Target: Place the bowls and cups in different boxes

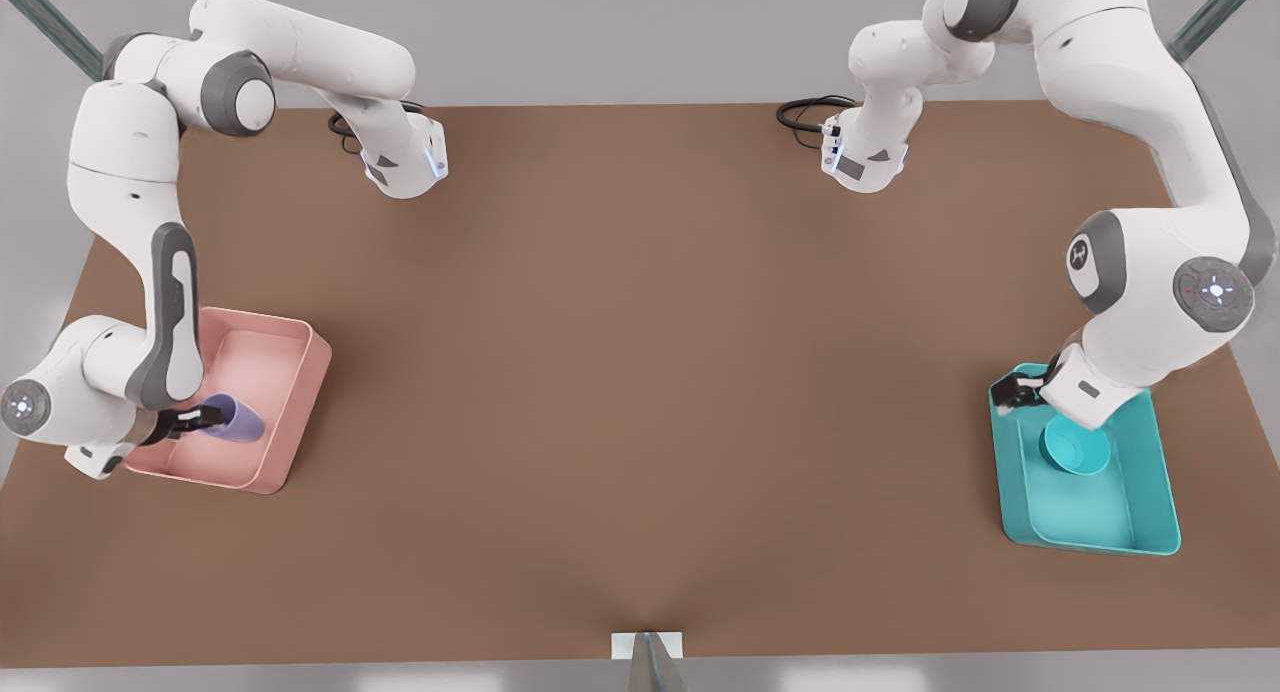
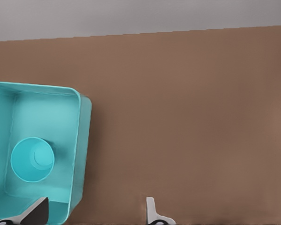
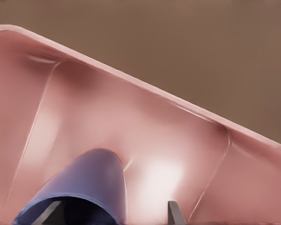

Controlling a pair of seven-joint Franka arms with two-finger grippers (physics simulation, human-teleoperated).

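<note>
Right gripper (image 1: 185, 424) open at cup (image 1: 232, 418) in pink box (image 1: 310, 372), already let go. Left gripper (image 1: 1018, 392) spread, empty; bowl (image 1: 1075, 449) just beside it, already in teal box (image 1: 1160, 492).

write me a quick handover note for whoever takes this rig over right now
Left gripper: open, above the corner of the teal box, holding nothing.
Right gripper: open at the lavender cup, which lies tilted in the pink box; its fingers are spread wide.
Teal bowl: resting inside the teal box, free of the gripper.
Done: bowl and cup boxed.
Left: pull both arms clear.
</note>
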